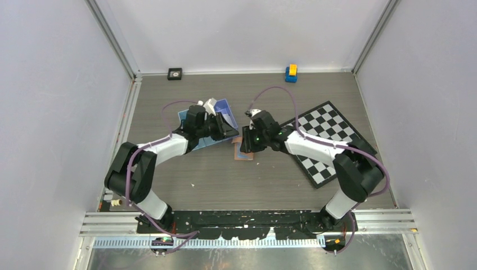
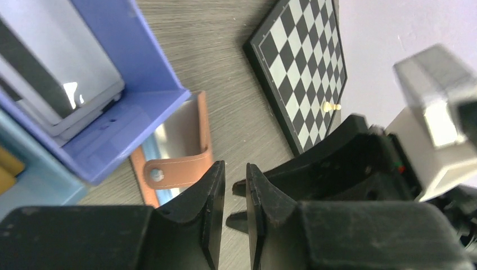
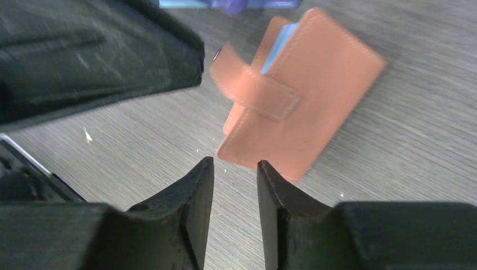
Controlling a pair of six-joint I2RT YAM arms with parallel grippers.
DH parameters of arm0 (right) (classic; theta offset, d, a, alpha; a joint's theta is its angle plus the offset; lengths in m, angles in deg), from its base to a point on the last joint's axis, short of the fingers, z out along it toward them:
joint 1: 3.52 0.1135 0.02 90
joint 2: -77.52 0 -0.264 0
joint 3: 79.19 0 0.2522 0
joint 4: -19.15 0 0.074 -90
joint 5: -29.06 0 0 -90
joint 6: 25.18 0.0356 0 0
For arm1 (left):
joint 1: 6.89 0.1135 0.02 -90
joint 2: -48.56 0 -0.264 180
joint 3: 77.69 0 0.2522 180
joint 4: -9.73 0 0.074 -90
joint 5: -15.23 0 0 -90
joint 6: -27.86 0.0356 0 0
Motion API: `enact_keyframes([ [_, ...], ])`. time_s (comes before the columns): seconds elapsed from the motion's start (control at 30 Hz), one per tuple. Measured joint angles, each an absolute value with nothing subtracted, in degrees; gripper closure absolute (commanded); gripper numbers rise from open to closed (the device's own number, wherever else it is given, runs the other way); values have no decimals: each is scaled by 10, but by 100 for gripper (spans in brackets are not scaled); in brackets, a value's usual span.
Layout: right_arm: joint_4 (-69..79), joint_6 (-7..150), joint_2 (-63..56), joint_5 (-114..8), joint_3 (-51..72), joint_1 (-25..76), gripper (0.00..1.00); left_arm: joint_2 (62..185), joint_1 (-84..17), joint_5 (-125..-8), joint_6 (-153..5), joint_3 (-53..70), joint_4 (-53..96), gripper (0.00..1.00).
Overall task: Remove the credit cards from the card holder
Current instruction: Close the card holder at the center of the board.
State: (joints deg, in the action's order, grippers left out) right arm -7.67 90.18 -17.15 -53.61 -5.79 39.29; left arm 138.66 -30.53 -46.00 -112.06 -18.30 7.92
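At the table's centre, we are seeing the card holder [image 1: 243, 149] lying open. The left gripper [image 2: 235, 166] at ten o'clock and the right gripper [image 3: 235, 163] at two o'clock are both hovering slightly parted, gripping nothing.

Card holder [image 3: 306, 107] — matt stitched leather; table [image 3: 394, 169] grey woodgrain (matt); tray [image 2: 140, 67] smooth plastic.
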Motion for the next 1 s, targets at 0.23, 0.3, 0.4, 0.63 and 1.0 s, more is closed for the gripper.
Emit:
enact_keyframes([
  [0.23, -6, 942, -130, -521, -109, 335, 94, 1413, -326, -452, -1093, -148, 108, 81],
  [0.3, 0, 953, -130, -529, -118, 330, 99, 1419, -329, -452, -1083, -143, 123, 82],
  [0.4, 4, 957, -134, -545, -119, 330, 99, 1422, -333, -455, -1073, -137, 144, 83],
  [0.63, -10, 958, -263, -566, -49, 329, 100, 1444, -365, -500, -1019, -77, 229, 84],
  [1.0, -32, 960, -250, -589, -35, 328, 100, 1516, -384, -553, -949, 8, 374, 92],
])
